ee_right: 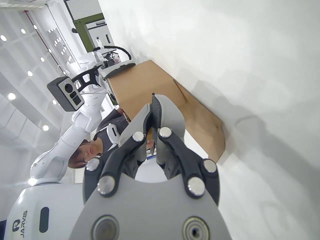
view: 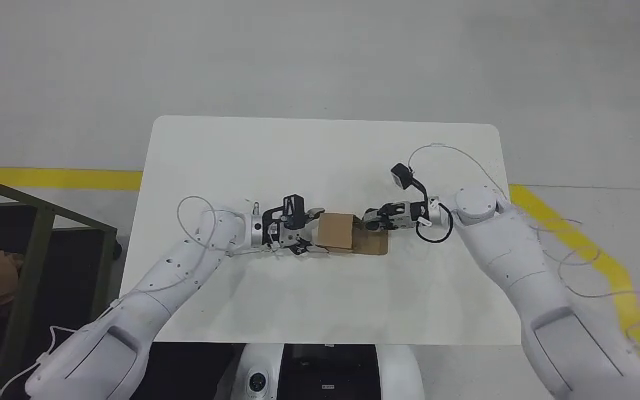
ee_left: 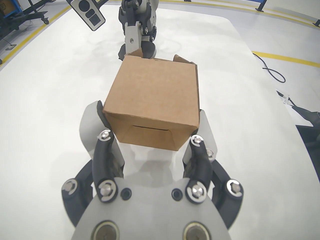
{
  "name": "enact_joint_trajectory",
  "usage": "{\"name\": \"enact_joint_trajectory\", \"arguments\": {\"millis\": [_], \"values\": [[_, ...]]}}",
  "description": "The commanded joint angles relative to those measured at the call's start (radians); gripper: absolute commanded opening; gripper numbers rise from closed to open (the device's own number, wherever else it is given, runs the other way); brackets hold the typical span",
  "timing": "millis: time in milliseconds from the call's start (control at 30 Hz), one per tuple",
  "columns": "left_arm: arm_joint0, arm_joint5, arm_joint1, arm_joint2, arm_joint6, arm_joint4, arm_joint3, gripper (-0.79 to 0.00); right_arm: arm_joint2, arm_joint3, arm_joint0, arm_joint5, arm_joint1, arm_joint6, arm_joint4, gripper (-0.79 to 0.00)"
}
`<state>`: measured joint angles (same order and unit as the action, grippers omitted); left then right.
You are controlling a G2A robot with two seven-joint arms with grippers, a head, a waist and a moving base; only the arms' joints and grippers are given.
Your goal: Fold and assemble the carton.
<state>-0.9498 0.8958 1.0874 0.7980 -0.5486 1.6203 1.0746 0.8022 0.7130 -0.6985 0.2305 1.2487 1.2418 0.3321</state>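
sitting at the middle of the bench [view: 220, 150], the brown carton [view: 338, 231] has one end clamped by the left hand [ee_left: 150, 110]. the right hand [ee_right: 152, 101], pressed narrowly together, touches a raised flap [ee_left: 135, 52] at the carton's opposite, open end.

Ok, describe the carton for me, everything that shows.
The carton is plain brown cardboard, a box lying on its side near the middle of the white table. The end facing the left pincer is closed, with a slit across it; that pincer's fingers press its two sides. The far end is open, flaps standing out, a long lower one reaching out above the table. The right pincer looks shut on nothing, its tips at that end.
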Motion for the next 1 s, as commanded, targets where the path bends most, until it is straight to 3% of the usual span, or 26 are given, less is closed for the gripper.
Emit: {"name": "enact_joint_trajectory", "arguments": {"millis": [0, 400, 967], "values": [[0.001, 0.001, 0.001, -0.001, 0.001, -0.001, 0.0, -0.203, -0.007, 0.001, 0.0, -0.004, 0.005, 0.008, 0.0, -0.785], [0.0, -0.002, 0.002, -0.001, 0.01, -0.005, 0.005, -0.203, -0.043, 0.005, -0.003, -0.005, 0.038, 0.023, 0.025, -0.785], [-0.002, -0.001, 0.003, 0.0, 0.013, -0.013, 0.008, -0.191, -0.067, -0.111, 0.025, 0.018, 0.093, 0.023, 0.087, -0.785]]}}
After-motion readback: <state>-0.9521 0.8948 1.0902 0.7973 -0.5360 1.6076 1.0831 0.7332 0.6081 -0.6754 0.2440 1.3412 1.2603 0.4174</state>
